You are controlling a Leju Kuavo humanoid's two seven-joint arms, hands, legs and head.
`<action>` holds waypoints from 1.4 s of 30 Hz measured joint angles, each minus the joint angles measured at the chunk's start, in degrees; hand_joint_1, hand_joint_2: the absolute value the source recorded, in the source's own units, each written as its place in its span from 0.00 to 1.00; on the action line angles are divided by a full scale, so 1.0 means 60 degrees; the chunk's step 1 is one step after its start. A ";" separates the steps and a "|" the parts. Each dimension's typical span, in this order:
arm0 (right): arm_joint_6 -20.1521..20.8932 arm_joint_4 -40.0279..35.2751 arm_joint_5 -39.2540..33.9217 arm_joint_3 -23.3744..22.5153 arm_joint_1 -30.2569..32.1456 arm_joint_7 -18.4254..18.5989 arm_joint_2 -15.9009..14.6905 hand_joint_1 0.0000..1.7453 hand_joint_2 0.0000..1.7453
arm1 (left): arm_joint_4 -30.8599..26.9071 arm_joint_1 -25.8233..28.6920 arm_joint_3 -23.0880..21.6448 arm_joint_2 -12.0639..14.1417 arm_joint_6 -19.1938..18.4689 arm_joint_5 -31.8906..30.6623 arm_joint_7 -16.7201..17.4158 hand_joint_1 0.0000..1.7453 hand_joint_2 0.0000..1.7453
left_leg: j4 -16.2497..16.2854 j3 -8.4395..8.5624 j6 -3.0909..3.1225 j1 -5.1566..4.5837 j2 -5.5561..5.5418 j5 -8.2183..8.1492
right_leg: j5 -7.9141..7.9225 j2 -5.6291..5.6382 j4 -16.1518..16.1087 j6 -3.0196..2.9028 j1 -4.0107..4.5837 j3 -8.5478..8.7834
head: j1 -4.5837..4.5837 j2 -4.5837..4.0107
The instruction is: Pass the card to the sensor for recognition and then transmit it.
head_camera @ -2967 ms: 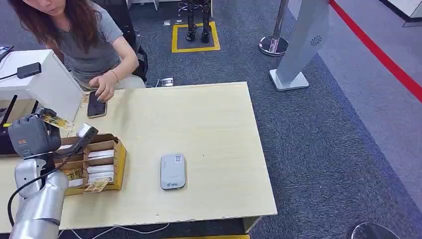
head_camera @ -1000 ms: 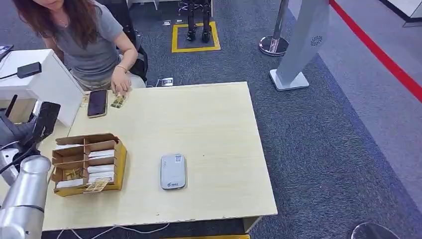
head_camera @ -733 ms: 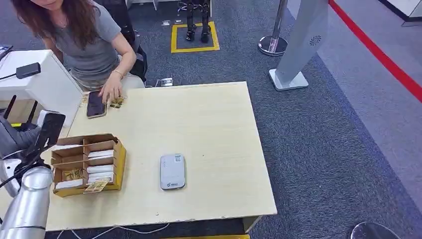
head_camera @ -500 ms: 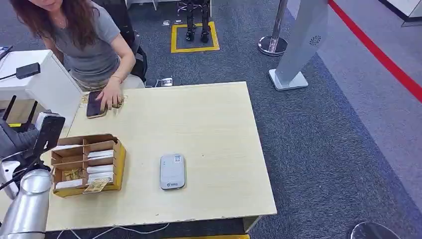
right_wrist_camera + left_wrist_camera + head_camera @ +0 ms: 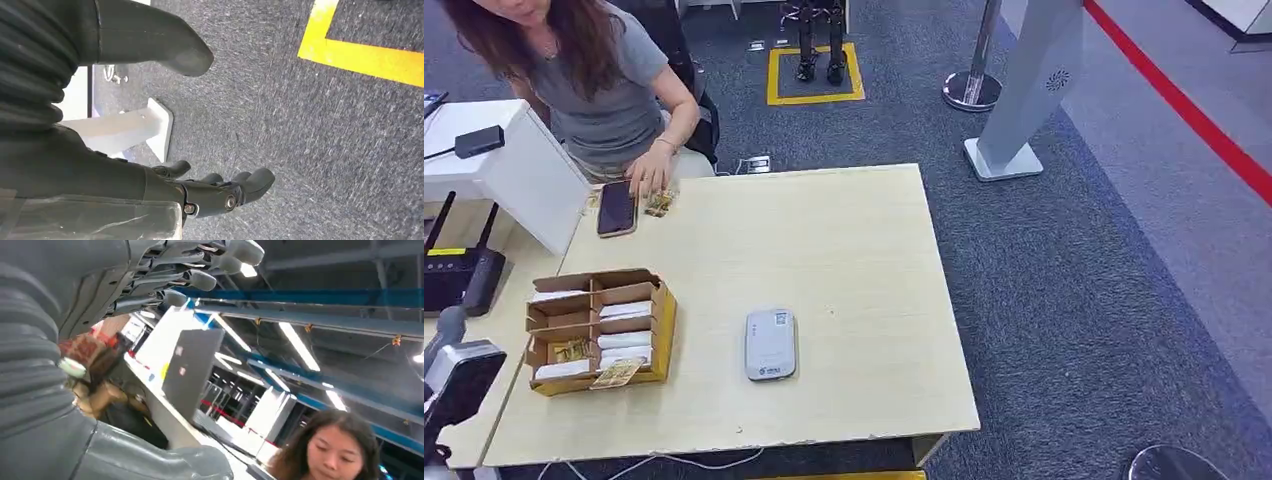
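Head view: one pale wood tabletop [image 5: 844, 260] holds everything. Take the brown cardboard box [image 5: 600, 328] near its left side as the landmark. Left of the box sits one black router [image 5: 456, 280] with two thin sticks poking up. Below the router, at the picture's corner, a grey and black part of the robot's left arm [image 5: 454, 385] pokes in.

The box has small compartments with white cards stacked in some, and one gold patterned card [image 5: 619, 373] lies tilted over its front edge. Behind the box, at the far edge of the tabletop, lies one dark phone [image 5: 617, 208]. Just right of the phone lies one more small gold card [image 5: 660, 205], and one person [image 5: 599, 80] in a grey shirt has a hand [image 5: 649, 180] resting there, touching it. Right of the box, a little apart, sits one grey and white sensor [image 5: 771, 344], lying flat.

In the left wrist view, the left hand [image 5: 165, 275] has its fingers spread apart and holds nothing. In the right wrist view, the right hand [image 5: 200, 150] hangs over grey carpet with its fingers apart and nothing in it.
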 joint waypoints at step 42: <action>-0.0492 -0.0171 0.0434 -0.0222 0.0054 0.0055 -0.0612 0.00 1.00 | 0.1859 0.1096 -0.0711 -0.1388 -0.1876 -0.3974 0.2379 0.00 1.00 | 0.0003 0.0010 -0.0002 -0.0003 -0.0027 0.0007 | 0.0007 -0.0027 -0.0006 0.0000 -0.0004 0.0008 | -0.0004 0.0000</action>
